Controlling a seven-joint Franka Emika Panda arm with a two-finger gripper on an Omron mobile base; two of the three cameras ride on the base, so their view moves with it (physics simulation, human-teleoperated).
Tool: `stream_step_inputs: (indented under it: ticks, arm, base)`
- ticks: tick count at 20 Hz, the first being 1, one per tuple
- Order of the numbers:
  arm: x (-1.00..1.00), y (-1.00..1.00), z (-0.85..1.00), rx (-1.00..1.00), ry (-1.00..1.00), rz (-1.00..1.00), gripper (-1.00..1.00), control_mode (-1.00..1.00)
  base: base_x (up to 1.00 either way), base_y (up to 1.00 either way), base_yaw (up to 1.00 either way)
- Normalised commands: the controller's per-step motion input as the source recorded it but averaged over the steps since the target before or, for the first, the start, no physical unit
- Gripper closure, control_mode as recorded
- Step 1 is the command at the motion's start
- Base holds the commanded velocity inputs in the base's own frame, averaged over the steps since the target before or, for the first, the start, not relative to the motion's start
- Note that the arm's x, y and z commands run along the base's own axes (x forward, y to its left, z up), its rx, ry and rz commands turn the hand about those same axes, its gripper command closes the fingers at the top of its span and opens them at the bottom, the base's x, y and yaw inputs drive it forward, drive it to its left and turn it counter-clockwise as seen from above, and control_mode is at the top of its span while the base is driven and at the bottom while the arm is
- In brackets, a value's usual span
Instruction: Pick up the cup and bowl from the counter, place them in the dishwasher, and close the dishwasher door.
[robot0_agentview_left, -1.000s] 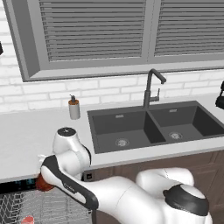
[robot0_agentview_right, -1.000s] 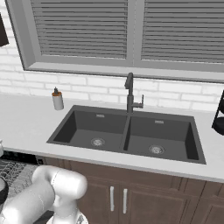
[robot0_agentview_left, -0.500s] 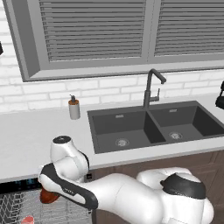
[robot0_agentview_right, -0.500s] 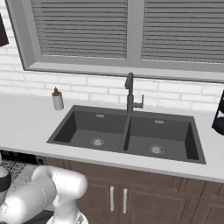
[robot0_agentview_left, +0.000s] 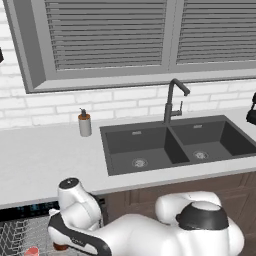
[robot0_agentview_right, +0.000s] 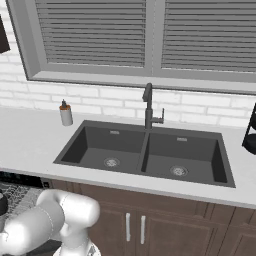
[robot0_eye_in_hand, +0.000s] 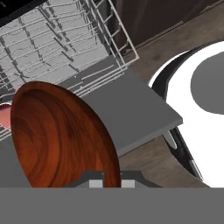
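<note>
My gripper (robot0_eye_in_hand: 112, 179) is shut on the rim of the dark reddish-brown bowl (robot0_eye_in_hand: 61, 135), which it holds on edge just above the dishwasher's grey wire rack (robot0_eye_in_hand: 57, 48). The dishwasher door (robot0_eye_in_hand: 131, 111) lies open and flat beside the rack. A salmon-red bit of the cup (robot0_eye_in_hand: 3, 117) shows behind the bowl, in the rack. In the left base view the arm bends down to the lower left, where a brown edge of the bowl (robot0_agentview_left: 60, 247) and the cup (robot0_agentview_left: 31, 251) show below the black control strip (robot0_agentview_left: 25, 210) of the dishwasher (robot0_agentview_left: 17, 235).
The light counter (robot0_agentview_left: 40, 160) carries a dark double sink (robot0_agentview_left: 170, 145) with a black faucet (robot0_agentview_left: 172, 100) and a grey soap dispenser (robot0_agentview_left: 85, 123). Brown cabinet doors (robot0_agentview_right: 135, 225) stand under the sink. The robot's white base (robot0_eye_in_hand: 197, 109) is close to the open door.
The arm has gone lower and a little to the right with the bowl, from counter-edge height down to the dishwasher rack. The gripper has stayed shut.
</note>
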Motion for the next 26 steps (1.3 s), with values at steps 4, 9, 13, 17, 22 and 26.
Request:
stream_step_inputs:
  ticks: [4, 9, 13, 17, 22, 26]
  arm:
    - [-0.11, -0.30, -0.47, 0.00, -0.01, -0.11, 1.00, -1.00]
    - [0.00, -0.27, -0.13, 0.00, -0.06, -0.15, 1.00, -1.00]
    - [0.00, -0.09, 0.00, 0.00, -0.06, -0.16, 1.00, -1.00]
    - [0.13, 0.02, 0.00, 0.00, 0.00, -0.14, 1.00, -1.00]
    - [0.22, 0.03, 0.00, 0.00, 0.00, -0.16, 1.00, -1.00]
    - [0.13, 0.04, 0.00, 0.00, 0.00, -0.14, 1.00, -1.00]
  base:
    - [0.00, 0.00, 0.00]
    - [0.00, 0.00, 0.00]
    - [0.00, 0.00, 0.00]
    - [0.00, 0.00, 0.00]
    - [0.00, 0.00, 0.00]
    - [0.00, 0.00, 0.00]
